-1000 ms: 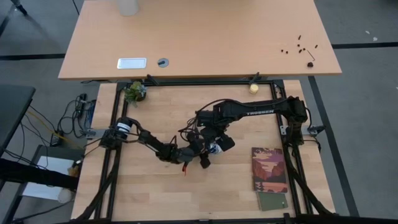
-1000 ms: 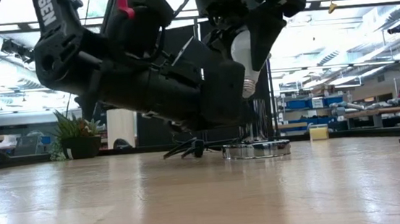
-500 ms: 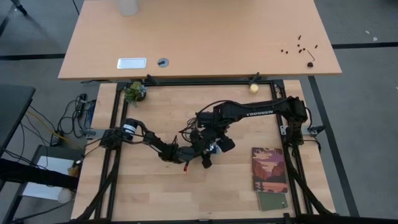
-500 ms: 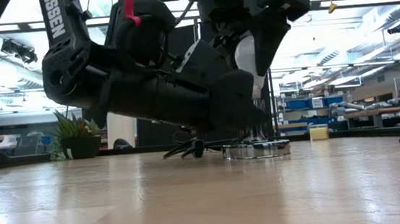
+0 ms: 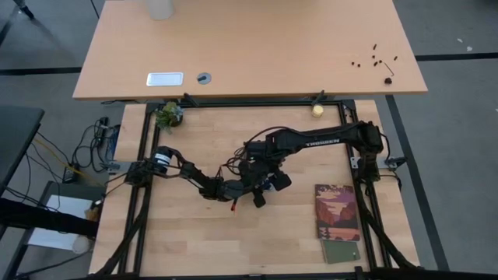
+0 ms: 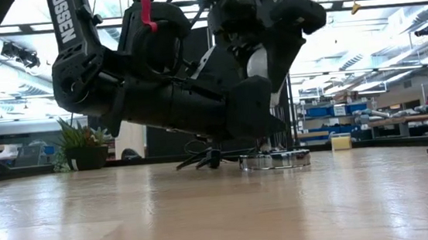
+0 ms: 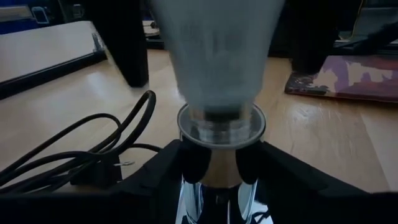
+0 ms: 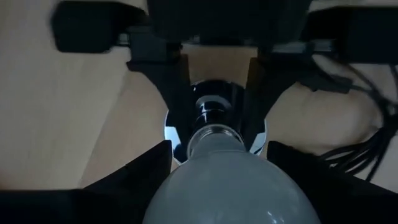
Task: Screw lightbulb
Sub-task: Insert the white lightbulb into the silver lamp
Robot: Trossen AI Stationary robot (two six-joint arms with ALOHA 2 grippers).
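Note:
The white lightbulb [image 8: 230, 183] hangs base down in my right gripper [image 8: 221, 165], which is shut on it above the silver socket [image 7: 219, 127]. In the left wrist view the lightbulb [image 7: 214, 50] has its narrow end in the socket's cup. The socket's round disc [image 6: 274, 160] rests on the table. My left gripper [image 7: 219, 171] reaches in level and is shut on the socket's chrome stem. In the high view both grippers [image 5: 247, 185] [image 5: 268, 180] meet mid-table. In the low view the left gripper hides the bulb's screw base. My left gripper pinches the socket's chrome stem [image 7: 214, 183] between its two fingers [image 7: 186, 165], below the cup. The fingers come in level from the table's left. The socket stands upright, its disc on the table. My right gripper pinches the lightbulb's wide glass part [image 8: 186, 199] between its two fingers [image 8: 146, 168], from above, pointing down. The bulb hangs upright, base down, over the socket's mouth [image 8: 214, 109].
The socket's black cord [image 7: 81, 149] loops on the table beside the stem. A booklet [image 5: 337, 211] lies at the near right. A small plant [image 5: 168, 115] and a yellowish ball [image 5: 317, 110] sit at the far edge. A second table stands beyond.
My right gripper has sunk a little with the lightbulb toward the socket. My left gripper has crept toward the socket; in the low view it now covers the bulb's screw base, which showed a second ago.

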